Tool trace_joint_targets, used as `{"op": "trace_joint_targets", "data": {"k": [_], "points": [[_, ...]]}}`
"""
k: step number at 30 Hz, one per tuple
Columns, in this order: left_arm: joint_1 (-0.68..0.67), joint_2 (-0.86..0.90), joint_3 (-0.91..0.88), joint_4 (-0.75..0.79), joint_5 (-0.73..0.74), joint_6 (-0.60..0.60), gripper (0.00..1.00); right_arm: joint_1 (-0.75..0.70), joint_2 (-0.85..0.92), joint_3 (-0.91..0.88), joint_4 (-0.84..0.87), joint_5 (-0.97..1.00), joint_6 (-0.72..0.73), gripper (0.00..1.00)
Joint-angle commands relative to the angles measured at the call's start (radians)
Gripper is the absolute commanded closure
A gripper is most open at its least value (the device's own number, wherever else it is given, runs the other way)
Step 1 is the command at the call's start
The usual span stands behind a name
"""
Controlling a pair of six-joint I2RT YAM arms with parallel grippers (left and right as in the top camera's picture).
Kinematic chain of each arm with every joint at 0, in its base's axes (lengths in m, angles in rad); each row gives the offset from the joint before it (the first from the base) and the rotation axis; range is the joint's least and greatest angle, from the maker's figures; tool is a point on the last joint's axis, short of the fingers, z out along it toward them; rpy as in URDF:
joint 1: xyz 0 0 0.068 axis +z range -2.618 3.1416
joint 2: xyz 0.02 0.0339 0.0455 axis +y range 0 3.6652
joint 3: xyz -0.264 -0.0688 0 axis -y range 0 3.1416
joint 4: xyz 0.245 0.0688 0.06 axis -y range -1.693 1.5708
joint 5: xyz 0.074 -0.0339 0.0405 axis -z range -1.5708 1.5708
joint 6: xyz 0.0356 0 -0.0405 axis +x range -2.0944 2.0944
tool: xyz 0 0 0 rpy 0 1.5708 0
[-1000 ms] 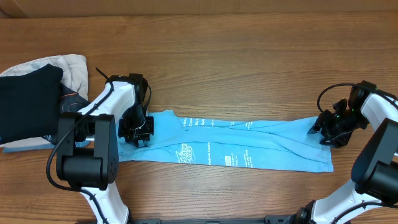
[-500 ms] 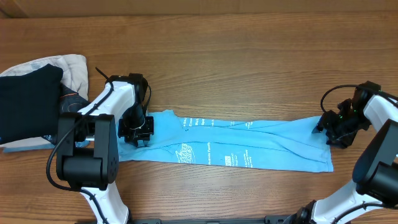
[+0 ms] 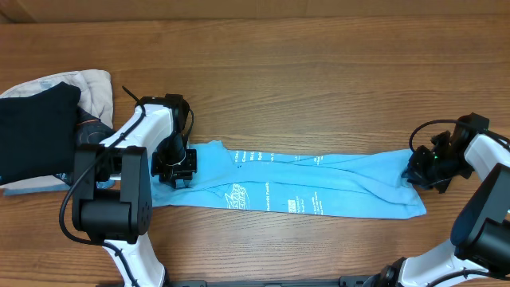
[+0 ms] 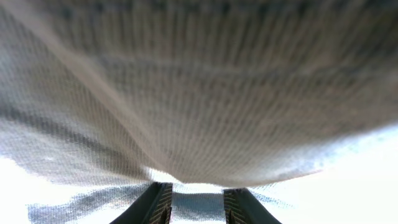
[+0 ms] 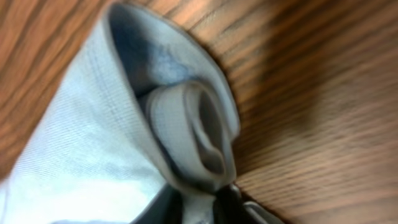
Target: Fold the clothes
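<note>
The light sky-blue T-shirt [image 3: 303, 190] lies folded into a long strip across the wooden table, its white print facing up. My left gripper [image 3: 177, 165] sits on its left end. In the left wrist view the cloth [image 4: 199, 93] fills the frame and runs between the fingers [image 4: 153, 202], which are part open. My right gripper [image 3: 417, 171] is at the strip's right end. In the right wrist view a bunched, rolled fold of the shirt [image 5: 186, 137] is pinched between the dark fingers [image 5: 227, 199] just above the table.
A black folded garment [image 3: 36, 131] lies on a beige one [image 3: 97, 86] at the far left, right behind the left arm. The table's wood [image 3: 303, 88] shows behind the shirt. The arm bases stand at the front edge.
My right gripper has come down a little with the shirt's end in it. The left gripper has not moved.
</note>
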Motion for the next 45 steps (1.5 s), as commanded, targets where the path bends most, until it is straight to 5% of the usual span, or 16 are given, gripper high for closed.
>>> {"op": "trace_joint_targets", "data": {"k": [1,16,24,45], "points": [[0.005,0.001,0.020,0.021,-0.034,-0.029,0.69,0.012,0.044,-0.037,0.005,-0.064,0.002,0.95],[0.007,-0.011,0.224,-0.067,0.013,-0.028,0.70,0.011,0.044,0.282,-0.271,0.226,0.056,0.96],[0.007,-0.011,0.246,-0.099,0.013,-0.028,0.66,0.064,0.042,0.461,-0.440,0.225,0.056,0.96],[0.005,-0.011,0.246,-0.093,0.047,-0.027,0.65,0.782,0.041,0.468,-0.365,0.217,0.324,0.96]]}}
